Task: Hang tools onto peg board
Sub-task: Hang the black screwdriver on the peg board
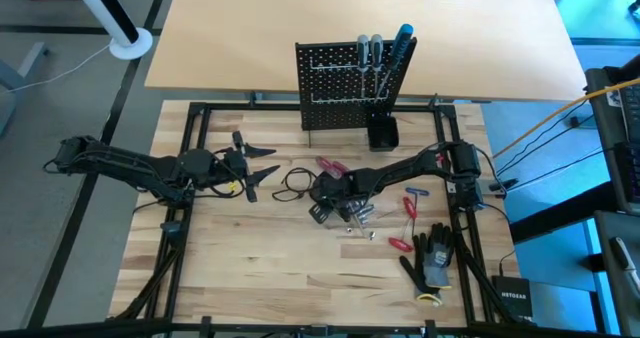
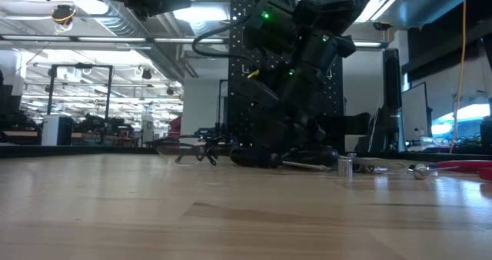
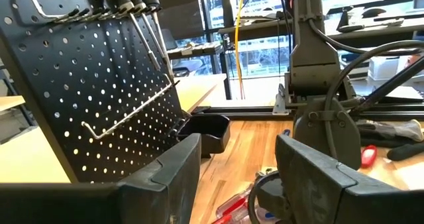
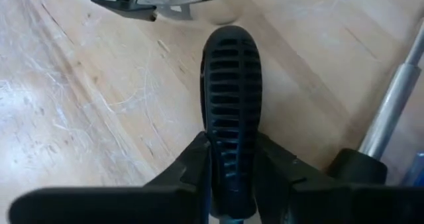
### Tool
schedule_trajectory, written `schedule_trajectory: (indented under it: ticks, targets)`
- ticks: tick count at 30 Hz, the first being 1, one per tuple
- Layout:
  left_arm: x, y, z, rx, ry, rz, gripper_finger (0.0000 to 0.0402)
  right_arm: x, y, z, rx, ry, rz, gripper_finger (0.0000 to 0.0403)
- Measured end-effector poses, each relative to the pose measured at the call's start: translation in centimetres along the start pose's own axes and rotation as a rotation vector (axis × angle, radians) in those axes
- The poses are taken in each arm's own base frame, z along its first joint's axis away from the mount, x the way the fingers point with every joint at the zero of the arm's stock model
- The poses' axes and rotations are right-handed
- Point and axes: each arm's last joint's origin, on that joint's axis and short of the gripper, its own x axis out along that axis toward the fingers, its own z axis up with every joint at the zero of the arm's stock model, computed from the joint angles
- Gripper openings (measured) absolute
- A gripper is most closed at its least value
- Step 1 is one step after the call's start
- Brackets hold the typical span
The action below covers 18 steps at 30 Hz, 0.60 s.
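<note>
The peg board (image 1: pixel 345 86) stands upright at the table's far middle, with grey- and blue-handled screwdrivers (image 1: pixel 385 53) hanging on it; it also fills the left part of the left wrist view (image 3: pixel 86 85). Loose tools lie mid-table: red-handled screwdrivers (image 1: pixel 331 165) and a black ribbed-handled tool (image 4: pixel 230 105). My right gripper (image 1: pixel 325 196) slants down over that pile, shut on the black handle. My left gripper (image 1: pixel 255 165) hangs open left of centre, level, nothing between its fingers (image 3: pixel 165 177). My right gripper pinches the black ribbed handle by its two long sides (image 4: pixel 228 164) between its two fingers (image 4: pixel 275 168), back from the handle's rounded end (image 4: pixel 228 38). The fingers come slanting down from the table's right. The handle lies flat on the table (image 2: pixel 261 158).
A small black cup (image 1: pixel 382 133) stands at the peg board's foot. More red-handled screwdrivers (image 1: pixel 410 206) and black gloves (image 1: pixel 435 263) lie at the near right. A thin dark cable loop (image 1: pixel 293 181) lies between the grippers. A metal shaft (image 4: pixel 391 111) lies beside the held handle.
</note>
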Motion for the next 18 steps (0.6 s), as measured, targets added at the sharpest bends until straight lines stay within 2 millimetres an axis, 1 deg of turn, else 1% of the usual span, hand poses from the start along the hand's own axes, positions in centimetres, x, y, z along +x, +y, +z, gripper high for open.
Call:
schedule_trajectory:
  ticks: [6, 10, 14, 18]
  targets:
    - [0.0, 0.0, 0.0, 0.000, 0.000, 0.000, 0.0184, -1.4, 0.4, -0.3, -0.064, -0.064, -0.079, 0.0091]
    - [0.0, 0.0, 0.0, 0.000, 0.000, 0.000, 0.0184, -2.9, 0.9, 0.0, -0.090, -0.118, -0.087, 0.0085]
    - [0.0, 0.0, 0.0, 0.000, 0.000, 0.000, 0.0184, -4.6, 1.4, 0.3, -0.106, -0.178, -0.082, 0.0083]
    - [0.0, 0.0, 0.0, 0.000, 0.000, 0.000, 0.0184, -6.9, 1.8, 0.9, -0.127, -0.261, -0.084, 0.0085]
